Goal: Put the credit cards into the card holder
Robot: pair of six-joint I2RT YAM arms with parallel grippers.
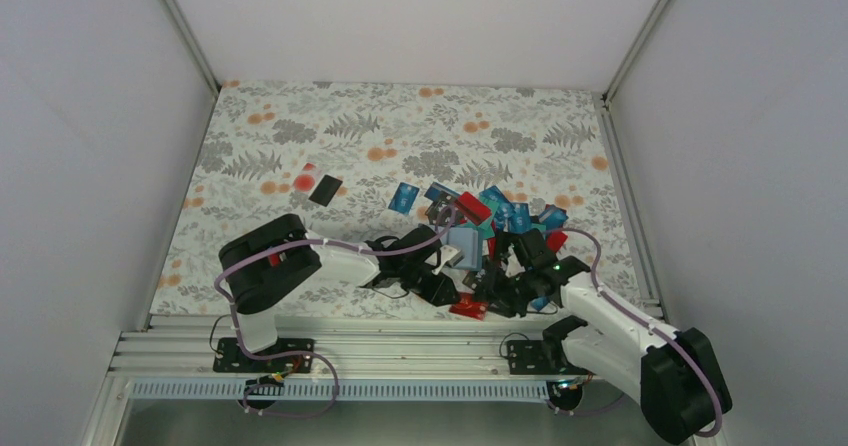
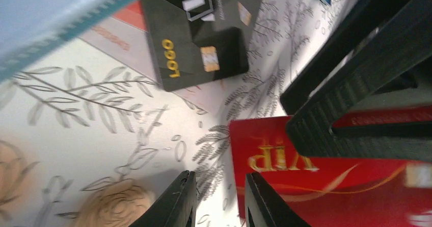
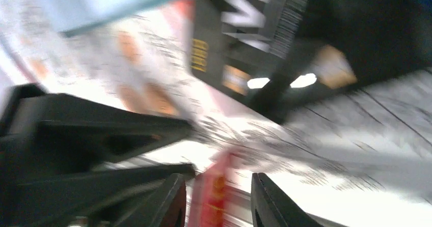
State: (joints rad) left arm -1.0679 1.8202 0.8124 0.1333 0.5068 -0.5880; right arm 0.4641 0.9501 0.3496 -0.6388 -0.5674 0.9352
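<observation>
Top external is showing the card holder lying among credit cards, contents hidden. The left gripper is hovering narrow and empty; the right gripper is straddling a red card, grip unclear

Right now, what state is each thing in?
Left claw, slightly open, empty.
Right claw, open around the red card.
Red card, lying unclamped.
Card holder, beside the claws, open or folded unclear.
Other cards, scattered loose outside it.
</observation>
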